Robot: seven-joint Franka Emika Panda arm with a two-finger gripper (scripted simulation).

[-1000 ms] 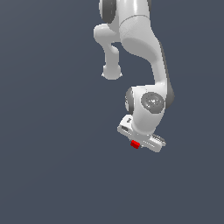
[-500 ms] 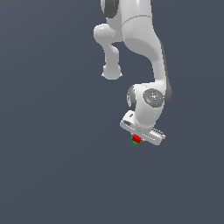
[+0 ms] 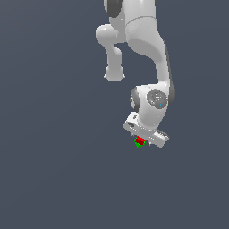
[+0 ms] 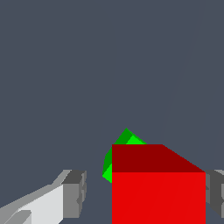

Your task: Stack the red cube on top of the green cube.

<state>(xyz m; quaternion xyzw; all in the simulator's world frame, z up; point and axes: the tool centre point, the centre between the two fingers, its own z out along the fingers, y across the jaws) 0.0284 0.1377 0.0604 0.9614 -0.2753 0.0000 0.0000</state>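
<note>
In the exterior view the red cube (image 3: pixel 140 140) sits right on the green cube (image 3: pixel 138 145), directly under the white gripper (image 3: pixel 143 137). The wrist view shows the red cube (image 4: pixel 157 192) large between the two grey fingers, with the green cube (image 4: pixel 119 151) peeking out behind and below it, turned at an angle. One finger (image 4: pixel 74 192) stands clearly apart from the red cube's side. The other finger (image 4: pixel 215 192) is right at the opposite side. The gripper (image 4: pixel 145 194) is open a little wider than the cube.
The white arm (image 3: pixel 147 53) comes down from the top of the exterior view to the cubes. Around them lies only a plain dark grey floor (image 3: pixel 53 170).
The gripper carried the red cube a short way toward the exterior view's top and onto the green cube. It has barely moved over the last half second.
</note>
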